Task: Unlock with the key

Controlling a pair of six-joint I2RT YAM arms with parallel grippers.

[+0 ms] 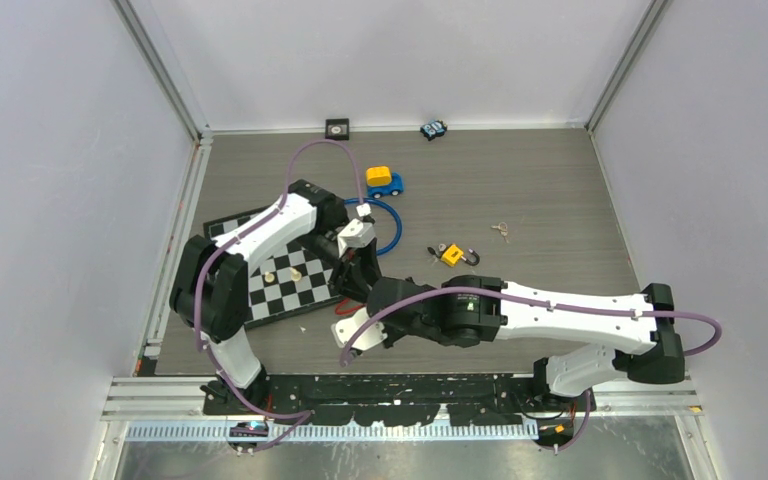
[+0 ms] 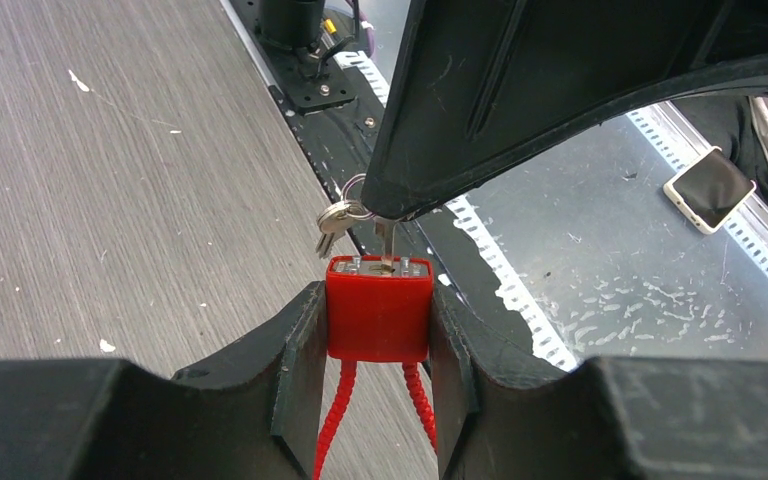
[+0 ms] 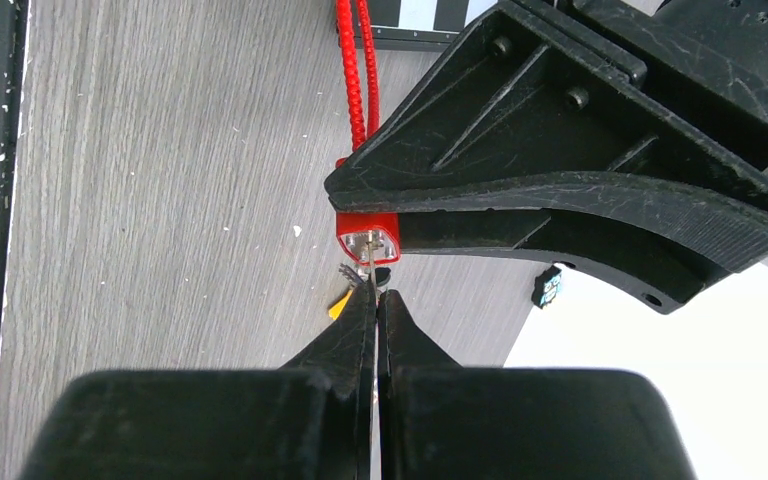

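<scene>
A red padlock (image 2: 378, 310) with a red cable shackle (image 2: 332, 420) sits upright between the fingers of my left gripper (image 2: 375, 295), which is shut on its sides, keyhole end facing outward. My right gripper (image 3: 374, 285) is shut on a silver key (image 2: 385, 240). The key's blade stands in the lock's keyhole. Two spare keys (image 2: 335, 222) hang from its ring beside the lock. In the right wrist view the red padlock (image 3: 368, 238) shows just past my fingertips, under the left gripper's finger (image 3: 560, 190). From above, the left gripper (image 1: 357, 280) and right gripper (image 1: 372, 297) meet over the table's near middle.
A checkerboard (image 1: 280, 280) with small pieces lies under the left arm. A blue cable loop (image 1: 392, 228) and a yellow-and-blue toy car (image 1: 383, 181) are behind it. A yellow padlock (image 1: 452, 254) and loose keys (image 1: 501, 230) lie to the right. A small toy (image 1: 433, 129) sits at the back edge.
</scene>
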